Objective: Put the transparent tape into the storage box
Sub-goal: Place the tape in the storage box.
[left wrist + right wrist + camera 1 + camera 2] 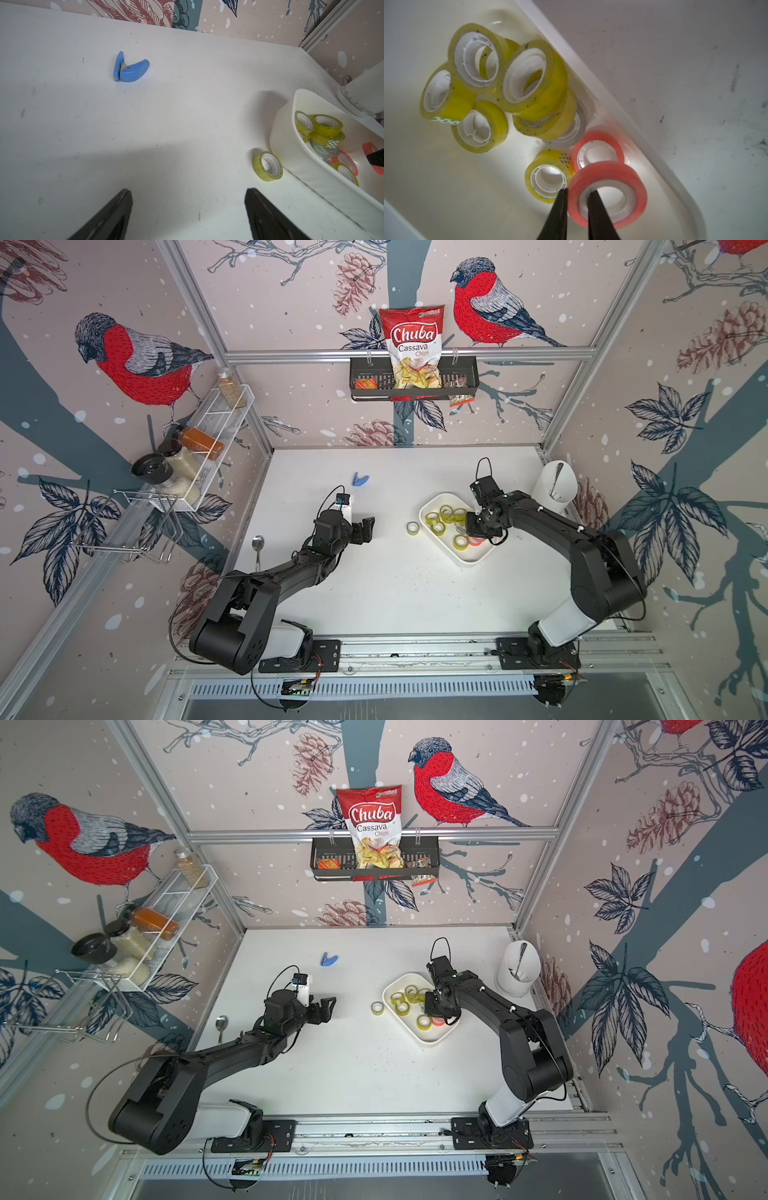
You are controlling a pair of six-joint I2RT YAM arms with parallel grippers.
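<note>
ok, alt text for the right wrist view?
The right end effector is shut on the wall of a pink tape roll over the white storage box. Inside lie several yellow-tinted tape rolls and another pink roll.

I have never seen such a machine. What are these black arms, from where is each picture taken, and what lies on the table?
These are two robot arms at a white table. Each ends in a two-fingered pincer. Two pictures look down from overhead; the other two come from cameras on the wrists. The right pincer is shut on the wall of a pink tape roll, over the white storage box, which holds several yellowish rolls and another pink one. The left pincer is open and empty. On the table lie one yellowish tape roll beside the box, a small blue cutter and a spoon. A tall white holder stands near the right arm.
</note>
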